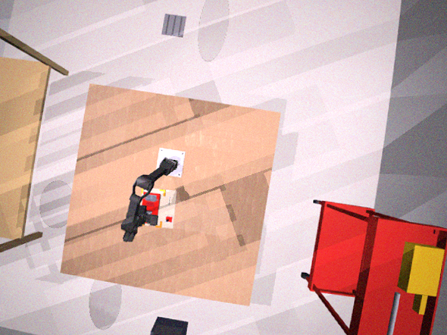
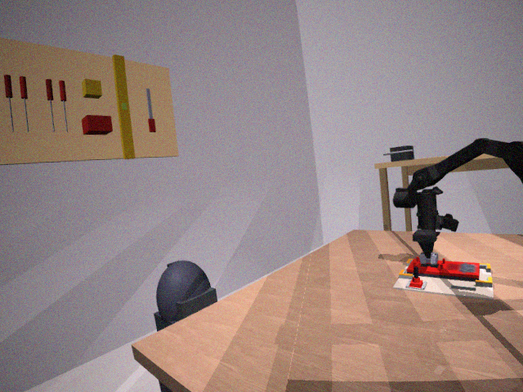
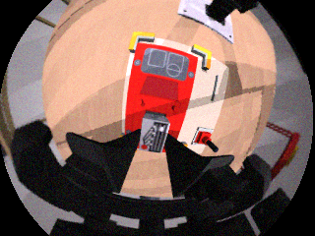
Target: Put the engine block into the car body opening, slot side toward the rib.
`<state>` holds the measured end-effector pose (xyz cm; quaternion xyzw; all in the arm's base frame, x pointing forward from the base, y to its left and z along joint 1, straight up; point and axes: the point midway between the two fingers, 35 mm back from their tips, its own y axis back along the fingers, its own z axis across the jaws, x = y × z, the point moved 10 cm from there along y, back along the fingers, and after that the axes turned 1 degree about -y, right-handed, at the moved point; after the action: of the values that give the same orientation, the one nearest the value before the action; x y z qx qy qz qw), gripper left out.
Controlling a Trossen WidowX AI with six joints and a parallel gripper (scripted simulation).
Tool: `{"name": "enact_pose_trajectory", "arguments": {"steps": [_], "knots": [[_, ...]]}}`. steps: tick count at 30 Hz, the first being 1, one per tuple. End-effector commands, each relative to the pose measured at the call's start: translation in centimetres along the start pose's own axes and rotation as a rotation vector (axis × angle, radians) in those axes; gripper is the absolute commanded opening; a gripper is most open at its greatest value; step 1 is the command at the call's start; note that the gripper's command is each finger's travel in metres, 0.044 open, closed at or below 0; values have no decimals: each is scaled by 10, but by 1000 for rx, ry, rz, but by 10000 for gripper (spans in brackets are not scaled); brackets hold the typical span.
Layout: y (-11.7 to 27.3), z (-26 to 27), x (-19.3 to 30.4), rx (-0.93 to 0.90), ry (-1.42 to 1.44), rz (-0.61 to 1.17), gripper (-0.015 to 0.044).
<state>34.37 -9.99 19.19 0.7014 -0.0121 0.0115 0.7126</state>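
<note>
The red car body (image 1: 150, 207) (image 2: 458, 270) (image 3: 158, 88) lies on a white base plate (image 1: 169, 207) (image 2: 443, 287) (image 3: 201, 112). My gripper (image 2: 428, 256) (image 3: 153, 134) is shut on the grey engine block (image 2: 431, 260) (image 3: 156, 129), one finger on each side. The block is upright over the near end of the car body in the wrist view, and its upper part stands above the red surface in the exterior view. The opening and the rib are hidden by the block and the fingers. I cannot tell how deep the block sits or which way its slot side faces.
A red lever switch (image 1: 169, 219) (image 2: 416, 283) (image 3: 204, 138) with a black stick stands on the plate beside the car body. Yellow and grey corner brackets (image 3: 202, 54) hold the body's corners. The white arm mount (image 1: 162, 152) is at the plate's far side.
</note>
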Motion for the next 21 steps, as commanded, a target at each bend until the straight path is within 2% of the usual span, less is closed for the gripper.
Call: {"name": "enact_pose_trajectory", "arguments": {"steps": [1,21], "knots": [[-2,0,0,1,1,-3,159],[-6,0,0,1,-3,-3,159]]}}
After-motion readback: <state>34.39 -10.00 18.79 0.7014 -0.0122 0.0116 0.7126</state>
